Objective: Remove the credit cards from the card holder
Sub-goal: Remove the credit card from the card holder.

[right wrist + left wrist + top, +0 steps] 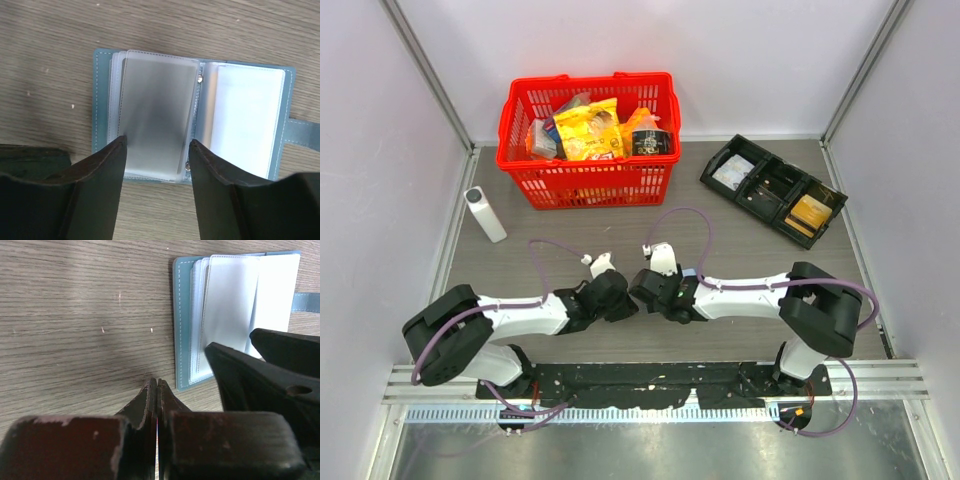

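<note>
The blue card holder [102, 100] lies open and flat on the wooden table, its clear plastic sleeves [155, 115] fanned over the left half. No card shows inside the sleeves. My right gripper [157, 142] hangs open just above the left-hand sleeves, one finger at each side of them. My left gripper [157, 382] is shut on nothing, its tips on the table just left of the card holder's [181, 325] near corner. In the top view both grippers [638, 296] meet at table centre and cover the holder. Tan-gold credit cards [811, 211] lie in the black tray.
A red basket [588, 182] full of packets stands at the back. The black compartment tray [772, 188] sits back right. A white bottle [485, 214] lies at the left. The holder's strap [302, 134] sticks out to the right.
</note>
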